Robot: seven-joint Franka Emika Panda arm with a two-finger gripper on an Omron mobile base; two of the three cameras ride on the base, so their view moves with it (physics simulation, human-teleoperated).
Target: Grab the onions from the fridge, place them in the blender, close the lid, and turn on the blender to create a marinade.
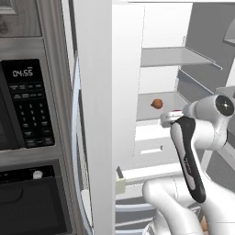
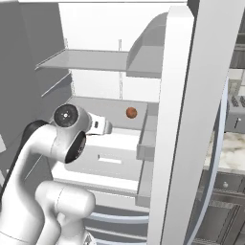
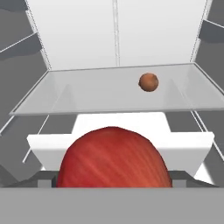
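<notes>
The fridge [image 1: 98, 114] stands open, its white door [image 2: 182, 119] at the right of the right base view. A small brown onion [image 1: 157, 103] [image 2: 131, 113] [image 3: 148, 82] rests far back on the glass shelf [image 3: 109, 92]. A big red onion [image 3: 113, 159] sits right in front of the hand camera and hides the fingertips; in the left base view a sliver of this red onion [image 1: 176, 111] shows at the hand. My gripper [image 1: 166, 119] [image 2: 106, 127] hangs in front of the shelf edge, above the white drawer [image 3: 188, 146], jaws wide and shut on the red onion.
A black microwave with keypad [image 1: 25, 105] and an oven below it stand left of the fridge. An upper shelf [image 1: 174, 56] juts overhead inside the fridge. A marble counter [image 2: 225, 148] lies beyond the right door. Both doors flank the arm closely.
</notes>
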